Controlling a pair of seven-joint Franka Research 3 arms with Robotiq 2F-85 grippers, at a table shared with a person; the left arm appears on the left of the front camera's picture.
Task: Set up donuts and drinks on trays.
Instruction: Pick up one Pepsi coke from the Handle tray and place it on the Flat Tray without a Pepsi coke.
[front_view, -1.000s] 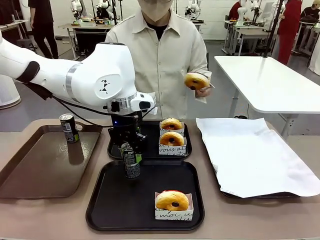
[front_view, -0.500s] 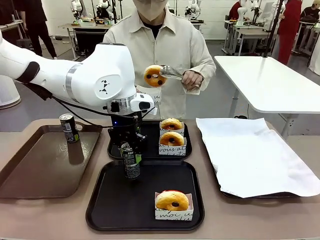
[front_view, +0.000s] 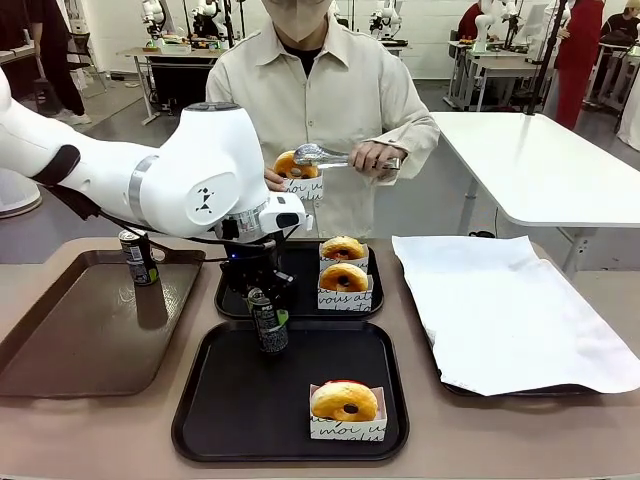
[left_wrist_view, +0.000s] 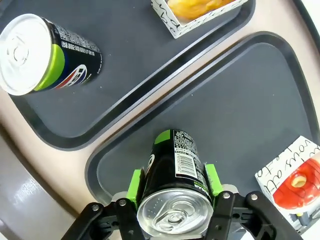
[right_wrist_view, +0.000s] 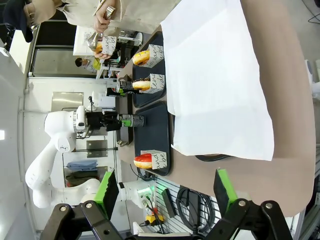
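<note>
My left gripper (front_view: 264, 303) is shut on a dark soda can (front_view: 268, 325) at the far-left corner of the near black tray (front_view: 230, 420). The left wrist view shows that can (left_wrist_view: 175, 170) between the green pads (left_wrist_view: 134, 182). A red-iced donut (front_view: 345, 402) in its sleeve sits at the tray's front right. The far black tray (front_view: 300, 305) holds two sleeved donuts (front_view: 343, 277) and a Pepsi can (left_wrist_view: 47, 57). The person lowers another donut (front_view: 290, 165) with tongs into a paper sleeve. My right gripper (right_wrist_view: 165, 192) is open with nothing in it.
A long brown tray (front_view: 70, 340) at the left carries another can (front_view: 137, 256). A tray lined with white paper (front_view: 500, 310) lies at the right. The person stands at the far edge, both hands above the far tray. A white table (front_view: 540, 160) is behind on the right.
The person swung the donut in the tongs from the right to the left and down into a sleeve held in the other hand. My left gripper shifted slightly right with the can.
</note>
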